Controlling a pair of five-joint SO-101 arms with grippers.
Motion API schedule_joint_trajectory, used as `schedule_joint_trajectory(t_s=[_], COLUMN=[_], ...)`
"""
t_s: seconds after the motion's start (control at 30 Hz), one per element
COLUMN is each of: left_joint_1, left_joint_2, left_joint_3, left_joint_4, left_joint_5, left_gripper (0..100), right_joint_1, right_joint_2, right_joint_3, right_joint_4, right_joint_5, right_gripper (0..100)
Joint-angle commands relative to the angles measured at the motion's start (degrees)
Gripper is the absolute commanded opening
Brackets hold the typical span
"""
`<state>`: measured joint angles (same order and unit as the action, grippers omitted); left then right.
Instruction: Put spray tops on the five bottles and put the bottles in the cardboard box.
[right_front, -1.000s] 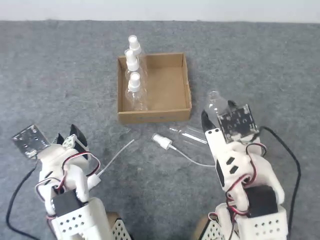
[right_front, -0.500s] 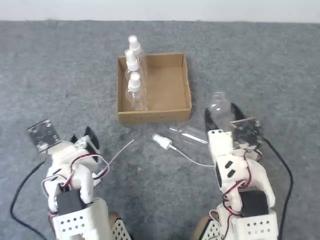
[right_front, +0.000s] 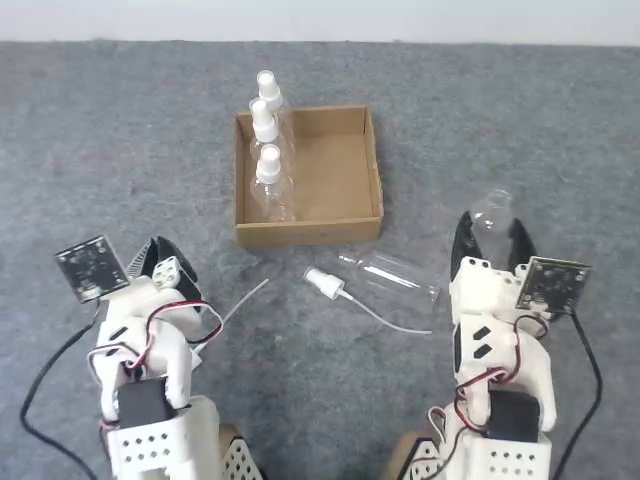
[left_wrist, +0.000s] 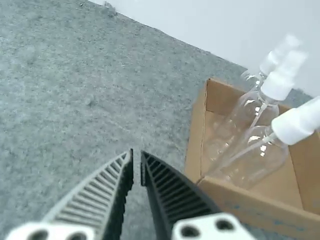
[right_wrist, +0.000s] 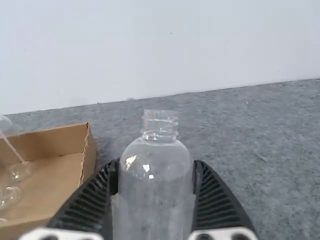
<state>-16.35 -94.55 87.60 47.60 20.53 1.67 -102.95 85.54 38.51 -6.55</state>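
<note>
Capped bottles (right_front: 271, 185): three, upright along the left side of the box (right_front: 305, 233).
Loose top (right_front: 322, 281): one, on the table (right_front: 120, 150) before the box.
Lying bottle (right_front: 392, 277): one, uncapped, long axis crosswise, neck toward the loose top.
Held bottle (right_wrist: 160, 142): one, uncapped, upright, neck up, clamped in the right tool (right_wrist: 155, 167), right of the box.
Left tool (left_wrist: 136, 154): fingers together, empty.

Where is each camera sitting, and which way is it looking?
High view: fixed above the table, looking down on left arm, right arm, the cardboard box and a lying bottle.
Left wrist view: on the left arm, looking past its shut left gripper toward the capped bottles.
Right wrist view: on the right arm, looking past the right gripper clamping an uncapped bottle.
All three show the cardboard box.
</note>
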Motion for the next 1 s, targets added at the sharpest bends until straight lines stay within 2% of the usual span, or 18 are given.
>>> schedule_joint_trajectory(t_s=[0.0, 0.1, 0.27, 0.53, 0.73, 0.97], left_joint_1=[0.3, 0.8, 8.3, 16.8, 20.7, 29.1], left_joint_2=[-1.0, -1.0, -0.4, 2.3, 19.3, 39.9], left_joint_3=[-3.2, -6.3, -15.9, -26.7, -35.1, -43.8], left_joint_4=[-1.8, 2.5, 13.0, 20.2, 24.4, 27.5], left_joint_5=[0.1, 0.2, 0.4, 2.2, 8.0, 20.6], left_gripper=[1, 1, 1, 1, 1, 2], right_joint_1=[0.7, 1.0, 1.1, 1.2, 3.1, 4.4], right_joint_2=[-1.0, -1.0, -1.0, -1.0, -1.0, -1.0], right_joint_3=[-0.3, -0.3, -0.3, -0.3, -0.2, -0.2], right_joint_4=[-1.8, -1.8, -1.8, -1.7, -1.7, -1.7], right_joint_5=[-0.9, -0.9, -0.6, -0.5, -0.8, -0.9], right_gripper=[0.9, 0.9, 0.9, 0.9, 0.9, 0.9])
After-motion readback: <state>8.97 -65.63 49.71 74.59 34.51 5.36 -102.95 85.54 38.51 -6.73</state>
